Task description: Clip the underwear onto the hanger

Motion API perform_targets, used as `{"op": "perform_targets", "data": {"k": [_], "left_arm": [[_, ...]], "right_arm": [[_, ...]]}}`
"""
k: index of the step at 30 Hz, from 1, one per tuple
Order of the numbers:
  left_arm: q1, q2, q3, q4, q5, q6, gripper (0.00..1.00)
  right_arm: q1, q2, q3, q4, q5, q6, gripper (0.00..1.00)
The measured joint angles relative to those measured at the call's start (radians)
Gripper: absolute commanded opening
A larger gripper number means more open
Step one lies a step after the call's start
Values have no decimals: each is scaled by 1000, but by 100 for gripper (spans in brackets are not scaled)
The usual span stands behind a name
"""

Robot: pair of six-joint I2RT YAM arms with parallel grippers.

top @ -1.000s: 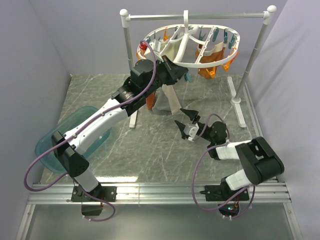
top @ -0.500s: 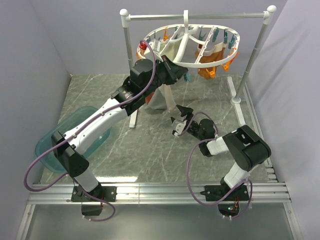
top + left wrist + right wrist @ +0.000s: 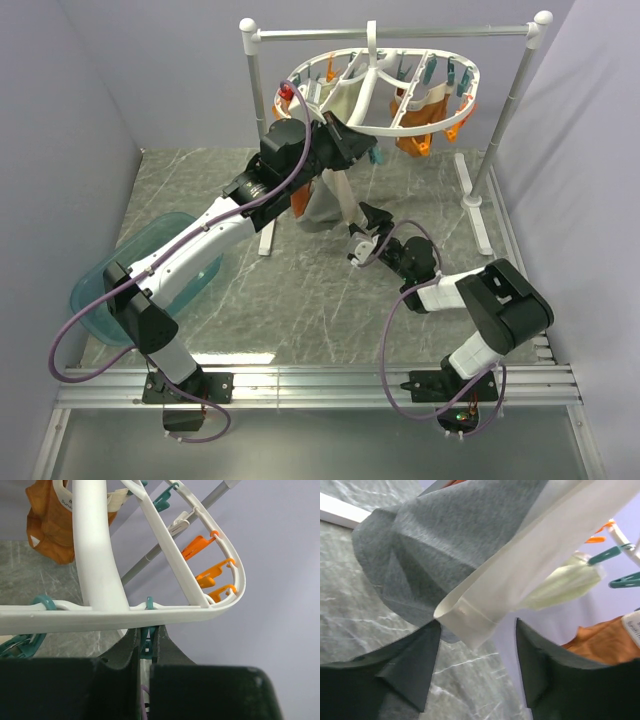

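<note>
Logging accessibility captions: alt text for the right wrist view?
The open right gripper sits under the grey-and-cream underwear, whose cream hem hangs between its fingers. Grey marble table at left; teal pegs and an orange garment at right.

Grey marble tabletop (image 3: 300, 295), lavender walls (image 3: 60, 120) on three sides. Silver rail stand (image 3: 400, 33) at far edge, teal tub (image 3: 95, 292) at left edge.

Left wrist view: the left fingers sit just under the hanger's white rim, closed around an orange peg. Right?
Not quite: the peg between the left fingers is teal, not orange, as the left wrist view shows. The orange pegs hang further along the hanger's rim, clear of the fingers. The rest holds.
</note>
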Motion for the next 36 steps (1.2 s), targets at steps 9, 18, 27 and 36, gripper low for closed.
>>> {"op": "perform_targets", "data": {"k": [9,18,27,36], "left_arm": [[0,0,-7,15,7,-3,0],[1,0,-14,25,8,-3,0],[1,0,-15,27,11,2,0],[12,-1,-42,48,33,35,0]], "right_arm": [[-22,-48,0,0,5,8,61],[-36,-55,0,0,-24,47,49],[-64,-84,-3,-2,-89,87,0],[-110,-282,11,1,-142,208,0]]}}
